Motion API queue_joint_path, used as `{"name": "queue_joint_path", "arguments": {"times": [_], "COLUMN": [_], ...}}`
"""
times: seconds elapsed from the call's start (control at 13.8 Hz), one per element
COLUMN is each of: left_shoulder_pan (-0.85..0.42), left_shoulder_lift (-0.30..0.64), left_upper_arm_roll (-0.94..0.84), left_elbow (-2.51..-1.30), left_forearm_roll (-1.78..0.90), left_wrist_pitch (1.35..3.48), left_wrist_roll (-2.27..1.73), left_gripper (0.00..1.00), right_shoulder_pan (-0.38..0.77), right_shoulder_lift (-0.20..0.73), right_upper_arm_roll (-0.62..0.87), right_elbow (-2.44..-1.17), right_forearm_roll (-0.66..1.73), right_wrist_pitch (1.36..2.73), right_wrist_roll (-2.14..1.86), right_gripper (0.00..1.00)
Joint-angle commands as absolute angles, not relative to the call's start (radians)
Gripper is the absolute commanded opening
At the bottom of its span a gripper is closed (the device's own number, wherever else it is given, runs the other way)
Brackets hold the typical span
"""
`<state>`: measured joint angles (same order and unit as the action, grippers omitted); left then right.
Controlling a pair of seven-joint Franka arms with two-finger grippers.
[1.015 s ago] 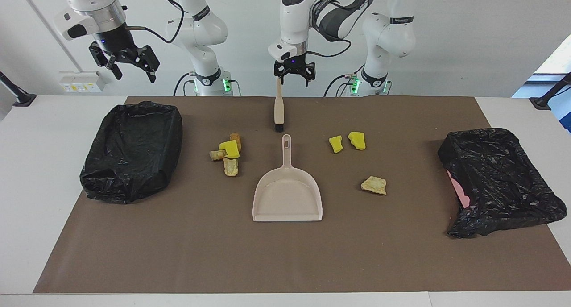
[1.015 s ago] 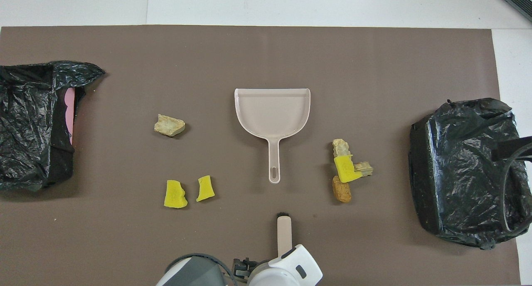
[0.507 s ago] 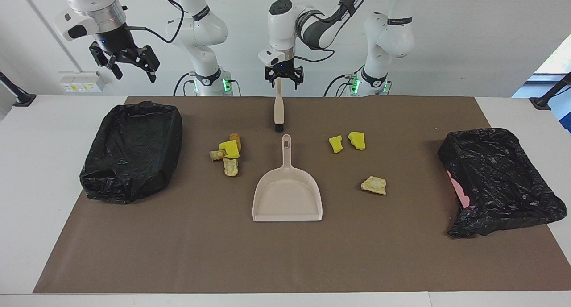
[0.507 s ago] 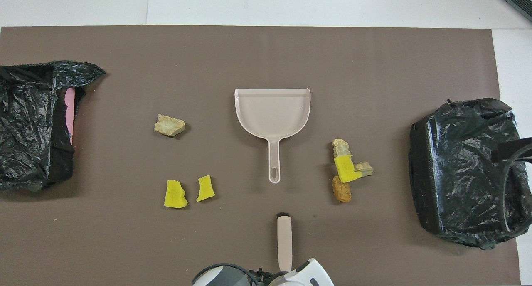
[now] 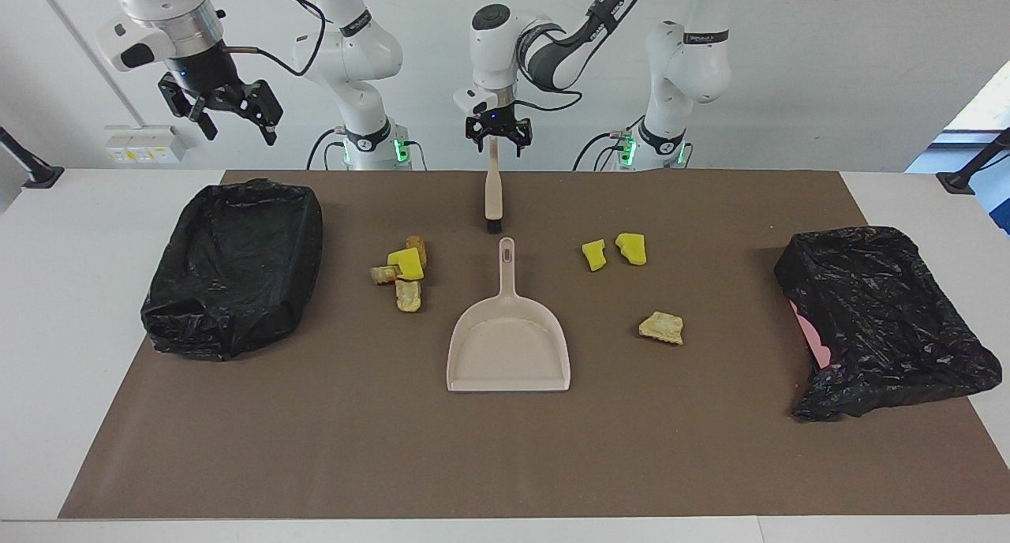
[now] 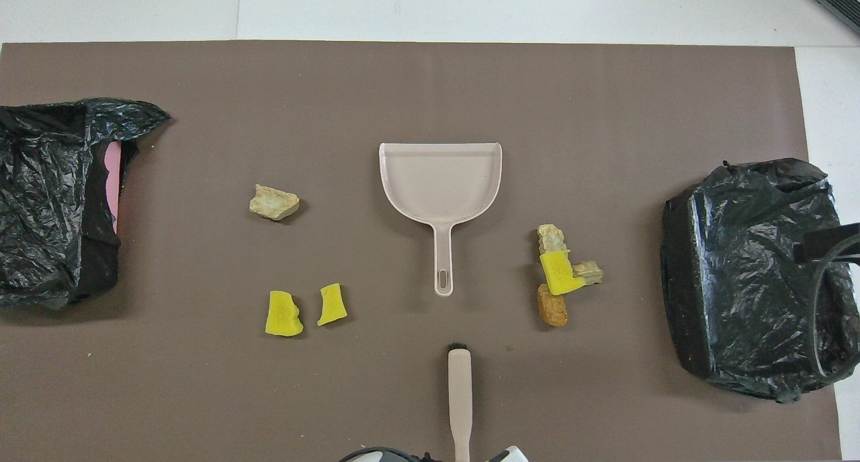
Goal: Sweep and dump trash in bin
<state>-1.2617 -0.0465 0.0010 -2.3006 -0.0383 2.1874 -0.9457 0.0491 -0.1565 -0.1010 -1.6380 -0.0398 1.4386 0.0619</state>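
A beige brush (image 5: 493, 200) lies flat on the brown mat, bristles toward the beige dustpan (image 5: 509, 350), which lies empty with its handle toward the brush. My left gripper (image 5: 497, 140) hangs open over the brush handle's end nearest the robots. The trash lies in two groups. Several yellow and tan chunks (image 5: 404, 271) cluster beside the dustpan handle toward the right arm's end. Two yellow chunks (image 5: 594, 255) (image 5: 631, 249) and one tan chunk (image 5: 661, 327) lie toward the left arm's end. My right gripper (image 5: 239, 131) is open, raised over a bin. The overhead view shows the brush (image 6: 459, 395), the dustpan (image 6: 440, 180) and the cluster (image 6: 557, 274).
A bin lined with a black bag (image 5: 233, 267) stands at the right arm's end of the mat. A second black-bagged bin (image 5: 884, 322), with pink showing at its edge, stands at the left arm's end. Bare mat lies farther from the robots than the dustpan.
My left gripper has moved back along the brush handle toward the robots and a little toward the right arm's end. The brush, dustpan and trash have not moved. The right arm waits.
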Motion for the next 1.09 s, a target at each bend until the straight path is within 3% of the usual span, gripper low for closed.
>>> {"name": "queue_joint_path", "arguments": {"times": [0.0,0.36,0.43,0.58,0.72,0.8,0.87,1.01], "left_shoulder_pan": [-1.301,-1.312,-1.312,-1.312,-1.310,-1.301,-1.299,-1.273], "left_shoulder_lift": [0.002,0.006,0.006,0.006,0.003,-0.003,-0.008,-0.017], "left_upper_arm_roll": [0.020,0.018,0.018,0.018,0.020,0.020,0.023,0.026], "left_elbow": [-2.312,-2.310,-2.310,-2.307,-2.307,-2.306,-2.303,-2.299], "left_forearm_roll": [-0.057,-0.083,-0.083,-0.083,-0.083,-0.083,-0.083,-0.083], "left_wrist_pitch": [2.253,2.252,2.252,2.250,2.244,2.243,2.241,2.224], "left_wrist_roll": [-0.980,-1.006,-1.015,-1.040,-1.035,-1.026,-1.025,-1.023], "left_gripper": [1.00,1.00,0.91,0.61,0.23,0.12,0.03,0.00], "right_shoulder_pan": [0.037,0.037,0.037,0.037,0.037,0.037,0.037,0.037], "right_shoulder_lift": [-0.184,-0.189,-0.189,-0.189,-0.189,-0.189,-0.189,-0.189], "right_upper_arm_roll": [-0.097,-0.098,-0.098,-0.098,-0.098,-0.098,-0.098,-0.098], "right_elbow": [-1.666,-1.674,-1.674,-1.674,-1.674,-1.674,-1.674,-1.674], "right_forearm_roll": [-0.038,-0.038,-0.038,-0.040,-0.038,-0.038,-0.038,-0.038], "right_wrist_pitch": [1.427,1.427,1.427,1.427,1.427,1.427,1.427,1.427], "right_wrist_roll": [0.029,0.028,0.028,0.029,0.028,0.028,0.028,0.029], "right_gripper": [1.00,1.00,1.00,1.00,1.00,1.00,1.00,1.00]}}
